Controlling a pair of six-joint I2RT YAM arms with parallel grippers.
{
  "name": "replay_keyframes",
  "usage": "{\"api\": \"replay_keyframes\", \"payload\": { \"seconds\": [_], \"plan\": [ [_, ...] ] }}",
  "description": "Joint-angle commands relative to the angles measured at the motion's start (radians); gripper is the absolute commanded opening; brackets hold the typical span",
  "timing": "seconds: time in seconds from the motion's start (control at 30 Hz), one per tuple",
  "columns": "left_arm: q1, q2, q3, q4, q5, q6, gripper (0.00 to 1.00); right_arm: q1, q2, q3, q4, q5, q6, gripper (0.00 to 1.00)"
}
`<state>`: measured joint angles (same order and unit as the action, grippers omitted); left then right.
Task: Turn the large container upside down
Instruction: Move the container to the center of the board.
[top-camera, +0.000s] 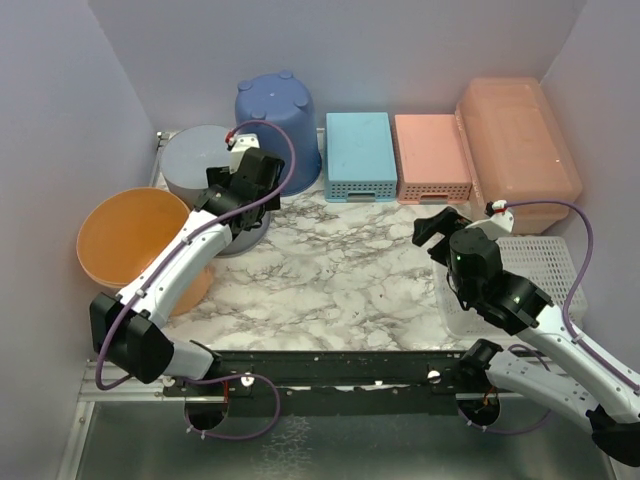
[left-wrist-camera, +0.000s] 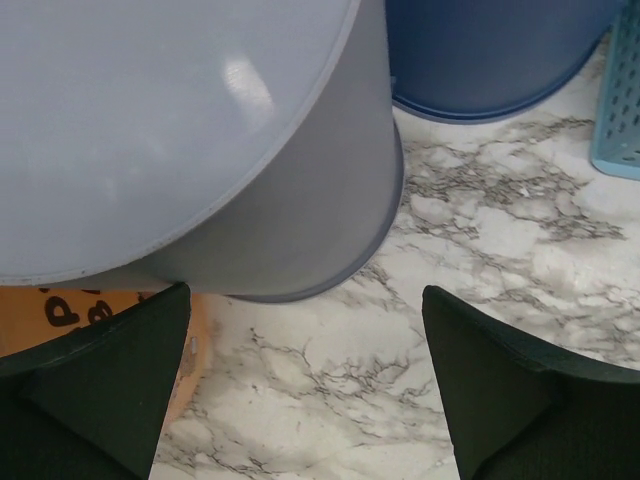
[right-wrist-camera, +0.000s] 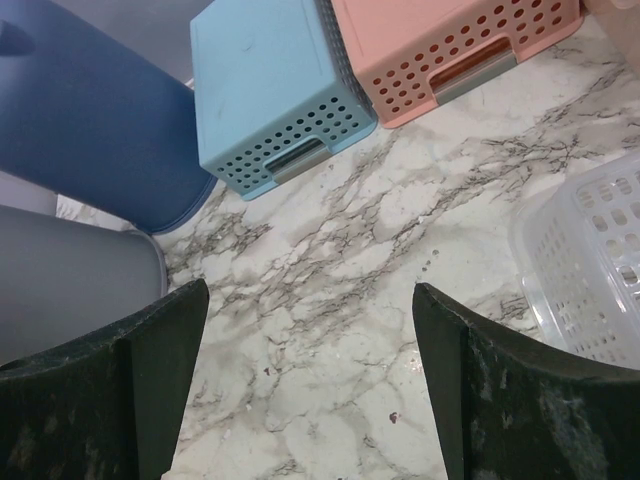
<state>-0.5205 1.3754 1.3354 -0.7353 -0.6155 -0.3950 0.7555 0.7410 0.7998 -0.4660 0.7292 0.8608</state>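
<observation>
Large container (top-camera: 520, 135) back right, beyond empty open right claw (top-camera: 462, 220), left claw (left-wrist-camera: 305, 295) open

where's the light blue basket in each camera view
Top external: light blue basket in the back row, between the dark blue bucket and the pink basket.
Left wrist: only a sliver at the right edge.
Right wrist: upper centre-left.
Shared landmark: the dark blue bucket sits just left of it in every view.

Peach-orange lg container (top-camera: 518, 135); blue basket (top-camera: 360, 150); pink basket (top-camera: 430, 150); grey-veined marble tabletop (top-camera: 330, 270)
</observation>
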Motion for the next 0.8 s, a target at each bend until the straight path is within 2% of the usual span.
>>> {"api": "replay_keyframes", "payload": {
  "seconds": [0.0,0.23,0.47,0.67,0.77],
  "plan": [
    [0.080,0.023,0.031,0.005,-0.067,0.007,0.99,0.001,-0.007,-0.004,-0.010,-0.014,-0.008,0.87],
    [0.174,0.049,0.032,0.134,0.001,0.094,0.99,0.001,-0.002,-0.014,0.002,-0.023,-0.008,0.87],
    [0.292,0.125,0.109,0.140,0.046,0.087,0.99,0.001,0.002,-0.018,-0.010,-0.030,-0.006,0.87],
    [0.358,0.158,0.126,0.183,0.106,0.135,0.94,0.001,-0.007,-0.030,-0.014,-0.029,-0.006,0.87],
    [0.384,0.196,0.158,0.189,0.152,0.165,0.95,0.001,-0.002,-0.031,-0.004,-0.035,-0.010,0.87]
  ]
}}
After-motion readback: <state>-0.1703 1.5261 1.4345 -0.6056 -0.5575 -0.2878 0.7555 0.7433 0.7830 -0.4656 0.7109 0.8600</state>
